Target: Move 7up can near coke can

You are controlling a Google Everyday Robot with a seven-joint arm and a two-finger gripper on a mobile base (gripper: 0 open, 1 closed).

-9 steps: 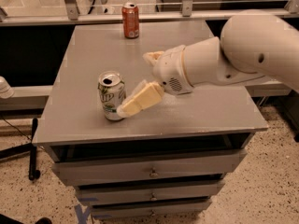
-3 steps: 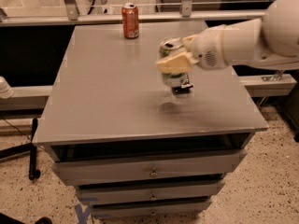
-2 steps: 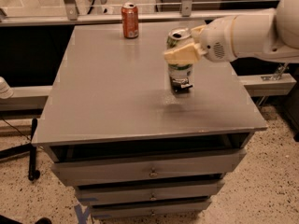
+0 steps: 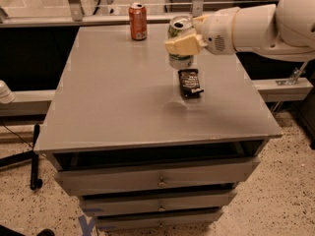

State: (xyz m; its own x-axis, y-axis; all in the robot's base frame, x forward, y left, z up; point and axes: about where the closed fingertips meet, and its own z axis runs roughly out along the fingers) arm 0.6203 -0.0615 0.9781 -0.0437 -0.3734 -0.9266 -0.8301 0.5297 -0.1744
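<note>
Here, farthest left of the fingers and toward the back edge of the grey tabletop [image 4: 113, 97], stands the coke can [image 4: 138, 21], upright, orange-red with a silver top. It is on its own, with bare surface between it and the fingers. A pale rail [image 4: 98, 19] runs just behind it along the far side.

Right of that can is the gripper [image 4: 181, 41], over the back right part of the tabletop. Its cream fingers [image 4: 184, 44] are closed around the 7up can [image 4: 180, 29], pinching it across the middle of its body. The can is upright, with its silver top and opening showing above the near finger and its white-and-green lower part showing below. It seems to be held clear of the surface, and a faint shadow lies on the tabletop nearer the front edge. The 2 cans are near each other but not touching.

Just below the fingers and slightly right, a small black packet [image 4: 190, 81] lies flat on the tabletop.

Right of the fingers, the thick white arm [image 4: 261, 27] stretches off past the right edge.

Under the tabletop, 3 grey drawers [image 4: 160, 181] are stacked.
</note>
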